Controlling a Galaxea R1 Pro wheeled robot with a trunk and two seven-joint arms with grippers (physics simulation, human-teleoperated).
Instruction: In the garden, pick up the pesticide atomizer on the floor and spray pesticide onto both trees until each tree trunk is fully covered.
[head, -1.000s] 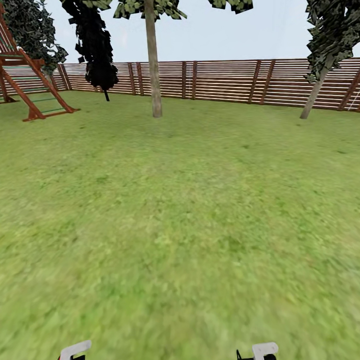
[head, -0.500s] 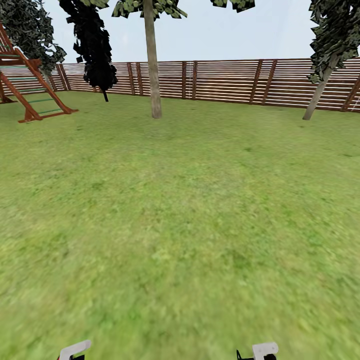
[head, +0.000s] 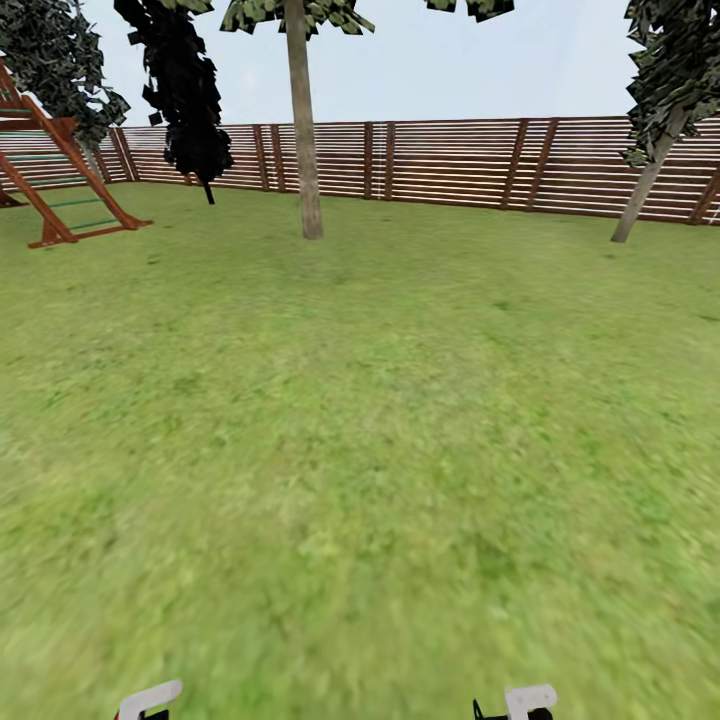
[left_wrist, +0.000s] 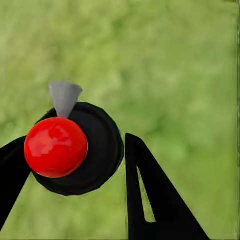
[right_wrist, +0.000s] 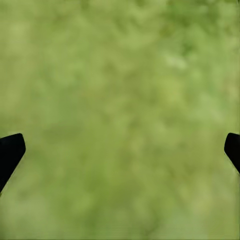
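The pesticide atomizer has a glossy red round cap, a black body and a grey cone nozzle. In the left wrist view it sits between the black fingers of my left gripper, which is shut on it above blurry green grass. My right gripper is open, its fingertips far apart over bare lawn. Far ahead stands a tall tree with a straight grey-beige trunk. A second tree with a leaning pale trunk stands at the far right by the fence.
A brown slatted wooden fence closes the far side of the yard. A red-brown wooden play frame stands at the far left, next to a dark narrow conifer. White parts of my arms show at the bottom edge.
The whole head view has shifted slightly, with the trees and fence spreading outward and lower, so the camera has moved forward. My arms hold the same pose.
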